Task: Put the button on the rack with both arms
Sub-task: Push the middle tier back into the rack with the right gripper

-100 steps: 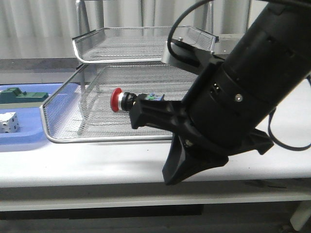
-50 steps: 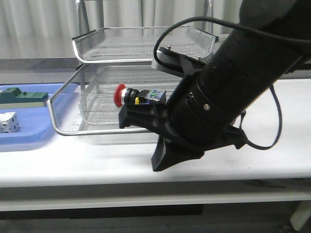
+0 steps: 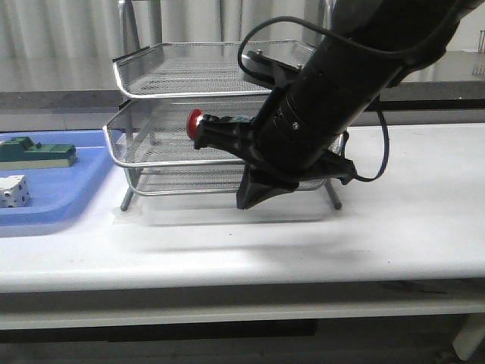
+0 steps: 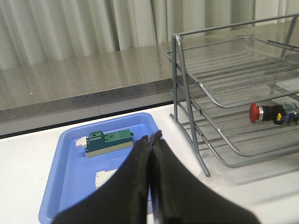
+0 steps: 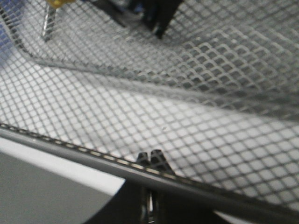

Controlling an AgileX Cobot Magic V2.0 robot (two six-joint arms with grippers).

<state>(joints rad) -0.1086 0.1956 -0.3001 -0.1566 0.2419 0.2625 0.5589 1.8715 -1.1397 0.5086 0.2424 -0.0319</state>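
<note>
The button [image 3: 195, 121], with its red head and black collar, lies on its side in the middle tray of the silver wire rack [image 3: 151, 72]. It also shows in the left wrist view [image 4: 268, 113], inside the rack [image 4: 224, 70]. My right gripper [image 3: 203, 139] is shut and empty. Its tips sit at the middle tray's front rim, just beside and below the button. In the right wrist view the tips [image 5: 150, 156] show through the mesh just past the rim wire. My left gripper [image 4: 149, 138] is shut and empty above the blue tray's near side, left of the rack.
A flat blue tray [image 3: 45, 212] lies left of the rack, holding a green block [image 3: 38, 152] and a white cube [image 3: 14, 191]. My bulky right arm [image 3: 341, 98] hides the rack's right half. White tabletop lies in front of and right of the rack.
The middle tray, drawn out toward the table's front earlier, has slid back under the top tray with the button in it. My right arm moved back with it.
</note>
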